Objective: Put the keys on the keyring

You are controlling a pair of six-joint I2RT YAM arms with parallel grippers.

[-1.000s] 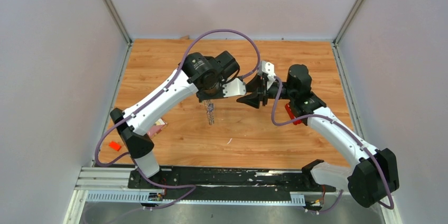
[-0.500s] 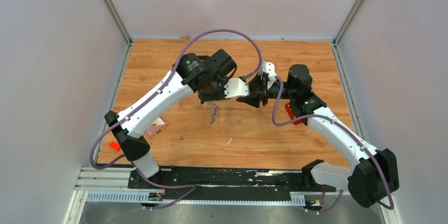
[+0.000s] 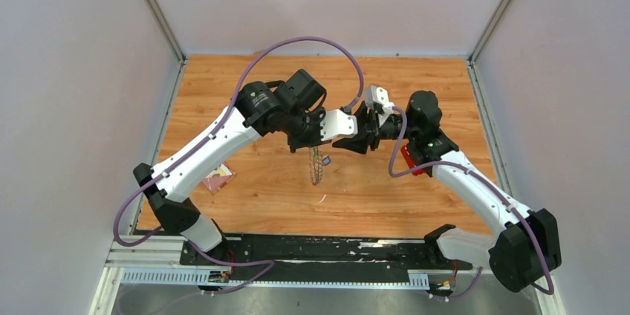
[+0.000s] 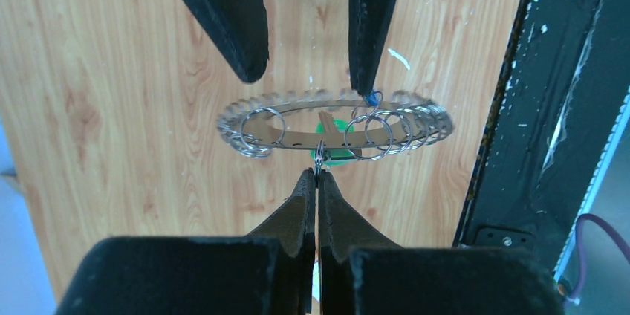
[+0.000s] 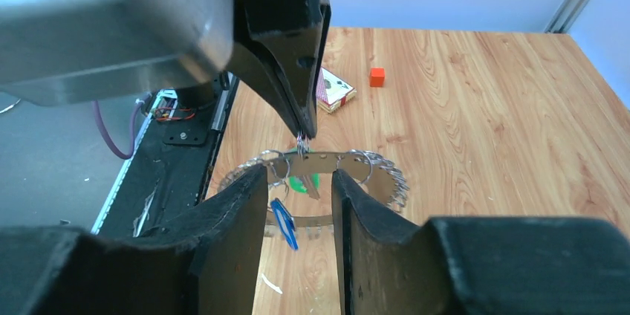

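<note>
From above, the left arm reaches over the middle of the wooden worktop, and the left fingers are clenched on the keyring, which hangs edge-on below them, clear of the wood. The right fingers point in from just beside it, nearly meeting the left wrist. A pink card lies on the worktop near the left arm's lower link, and a red object is partly hidden behind the right arm. In the left wrist view, the left fingers are pressed together on a small wire loop at the near rim of the keyring. The keyring lies flat across the frame, with silver loops crowded round it. A green key shows below it. The right fingers come down from the top, spread apart, and one tip is very close to a blue scrap at the far rim; I cannot tell if it touches. A black rail runs down the right side. In the right wrist view, the right fingers stand released in the foreground and block part of the near rim of the keyring. The left fingers pinch it from above. The green key hangs inside the ring and the blue key hangs low at its near rim. Beyond lie the card and a small red cube.
</note>
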